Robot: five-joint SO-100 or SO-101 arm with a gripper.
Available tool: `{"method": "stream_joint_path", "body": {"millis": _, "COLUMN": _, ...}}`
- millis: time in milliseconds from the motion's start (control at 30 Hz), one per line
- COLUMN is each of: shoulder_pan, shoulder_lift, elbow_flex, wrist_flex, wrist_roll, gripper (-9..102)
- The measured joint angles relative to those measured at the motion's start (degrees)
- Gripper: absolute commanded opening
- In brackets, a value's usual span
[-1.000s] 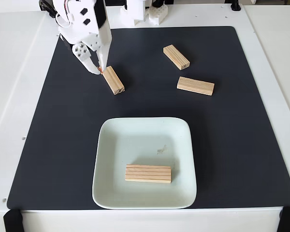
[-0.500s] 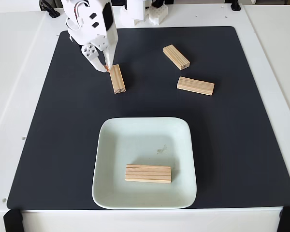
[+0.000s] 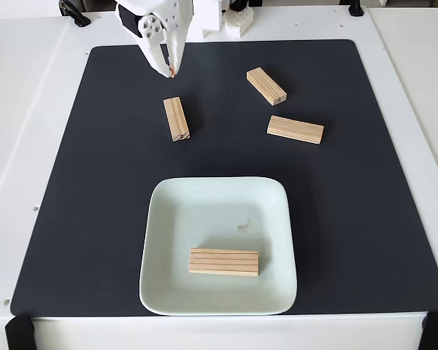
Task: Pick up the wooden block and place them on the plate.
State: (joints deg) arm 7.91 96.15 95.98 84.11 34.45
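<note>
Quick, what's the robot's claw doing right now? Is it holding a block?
Gripper: holding nothing, up above the mat, apart from the nearest wooden block. Whether it is open or shut cannot be told.

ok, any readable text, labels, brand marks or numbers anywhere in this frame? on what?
None readable in the fixed view.
Wooden blocks: grain lines, no print.
Plate: plain, with a faint smudge near its middle, not text.
Black mat: no logo or marking.
Gripper and arm housing: white, with screw holes, no label legible.
</note>
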Motion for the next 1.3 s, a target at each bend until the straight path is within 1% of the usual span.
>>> {"method": "stream_joint_path", "body": {"millis": 133, "shoulder_pan": 0.18, "shoulder_lift": 0.0, "elbow_flex": -0.44, "wrist_flex": 0.0, "wrist_roll": 4.39, "gripper": -1}}
{"method": "stream_joint_path", "body": {"millis": 300, "shoulder_pan": -4.48, "shoulder_lift": -0.62, "elbow_flex": -0.44, "wrist_flex": 0.0, "wrist_roll": 9.93, "gripper": -1}}
{"method": "stream_joint_path", "body": {"millis": 433, "shoulder_pan": -4.92, "shoulder_lift": -1.85, "elbow_flex": -1.23, "wrist_flex": -0.26, "wrist_roll": 13.8, "gripper": -1}}
{"method": "stream_joint_path", "body": {"millis": 567, "shoulder_pan": -4.48, "shoulder_lift": -2.11, "elbow_flex": -1.23, "wrist_flex": -3.6, "wrist_roll": 15.29, "gripper": 0}}
{"method": "stream_joint_path", "body": {"millis": 700, "shoulder_pan": -4.48, "shoulder_lift": -2.2, "elbow_flex": -1.23, "wrist_flex": -4.66, "wrist_roll": 15.64, "gripper": 0}}
{"method": "stream_joint_path", "body": {"millis": 767, "shoulder_pan": -4.31, "shoulder_lift": -2.2, "elbow_flex": -1.23, "wrist_flex": -4.66, "wrist_roll": 16.17, "gripper": 5}}
{"method": "stream_joint_path", "body": {"millis": 933, "shoulder_pan": -4.13, "shoulder_lift": -2.2, "elbow_flex": 2.2, "wrist_flex": -4.66, "wrist_roll": 19.95, "gripper": 33}}
{"method": "stream_joint_path", "body": {"millis": 1033, "shoulder_pan": -4.13, "shoulder_lift": -2.2, "elbow_flex": 4.48, "wrist_flex": -4.66, "wrist_roll": 20.39, "gripper": 44}}
{"method": "stream_joint_path", "body": {"millis": 1067, "shoulder_pan": -4.13, "shoulder_lift": -2.2, "elbow_flex": 5.19, "wrist_flex": -4.66, "wrist_roll": 20.39, "gripper": 45}}
{"method": "stream_joint_path", "body": {"millis": 1300, "shoulder_pan": -3.69, "shoulder_lift": -1.85, "elbow_flex": 7.91, "wrist_flex": -4.75, "wrist_roll": 20.57, "gripper": 46}}
